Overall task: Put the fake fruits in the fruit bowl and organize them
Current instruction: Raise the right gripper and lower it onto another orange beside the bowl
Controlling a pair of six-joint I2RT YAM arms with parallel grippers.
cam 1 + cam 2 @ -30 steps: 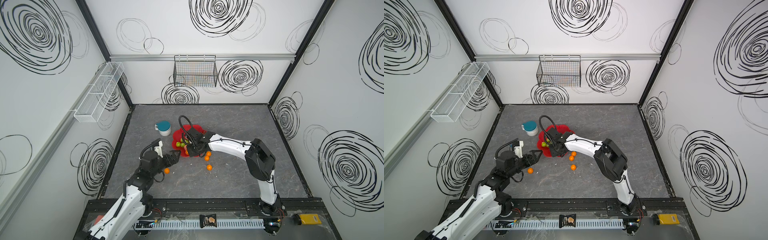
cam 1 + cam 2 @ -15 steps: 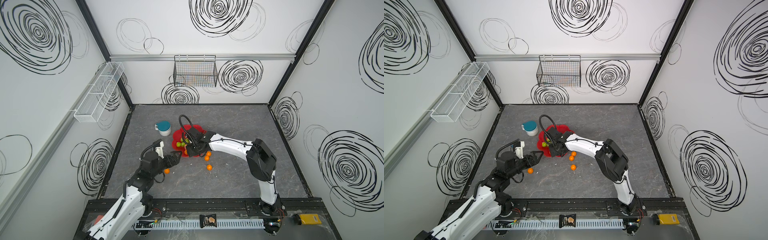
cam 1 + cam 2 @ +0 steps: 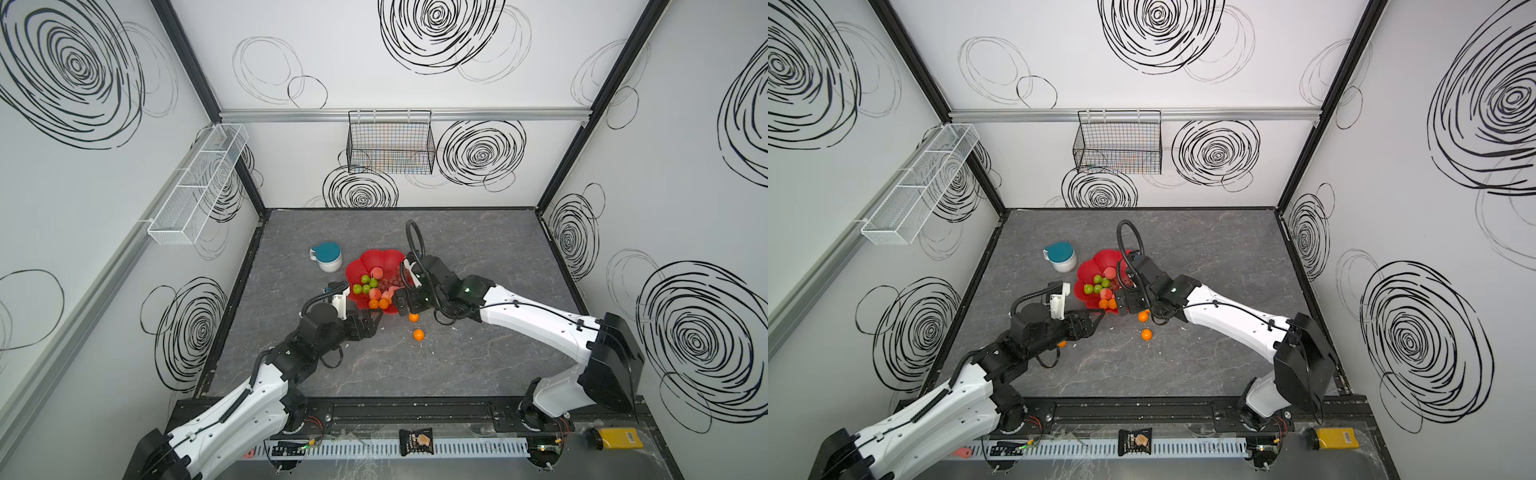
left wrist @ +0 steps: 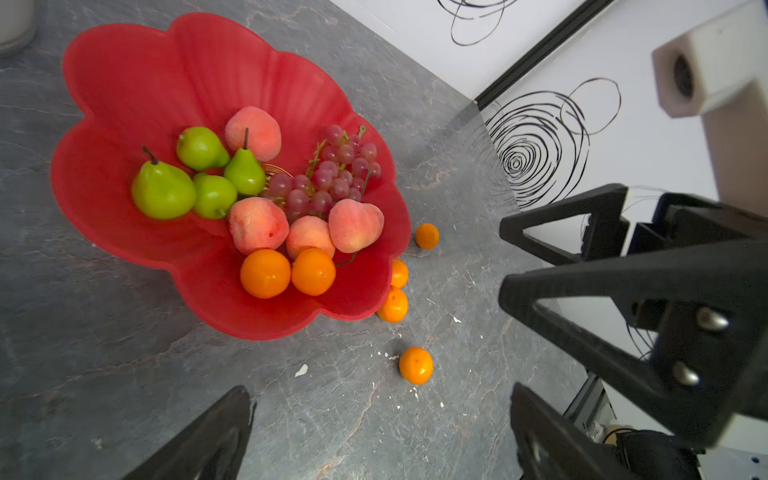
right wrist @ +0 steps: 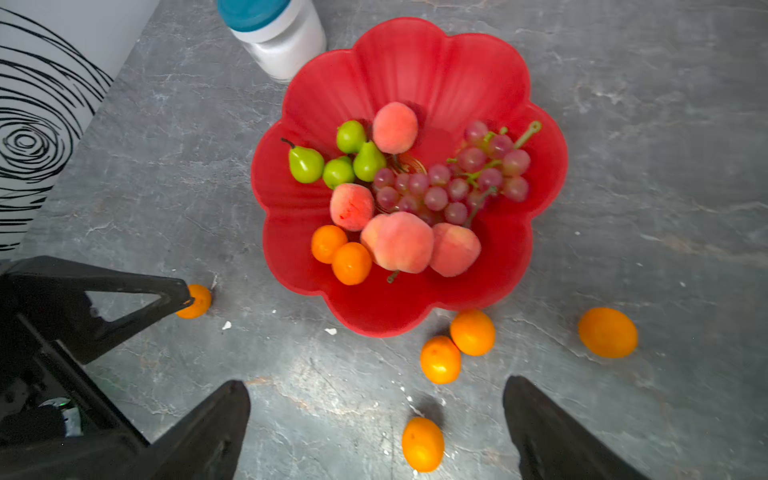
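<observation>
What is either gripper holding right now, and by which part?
Nothing is held: the left gripper and the right gripper both stand open and empty.

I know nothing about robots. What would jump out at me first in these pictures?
A red flower-shaped bowl sits on the grey table, heaped with green pears, pink peaches, a grape bunch and two oranges. Several loose oranges lie beside its near rim. Two white arms reach in from the front, the left pincer and right pincer both open and empty.
</observation>
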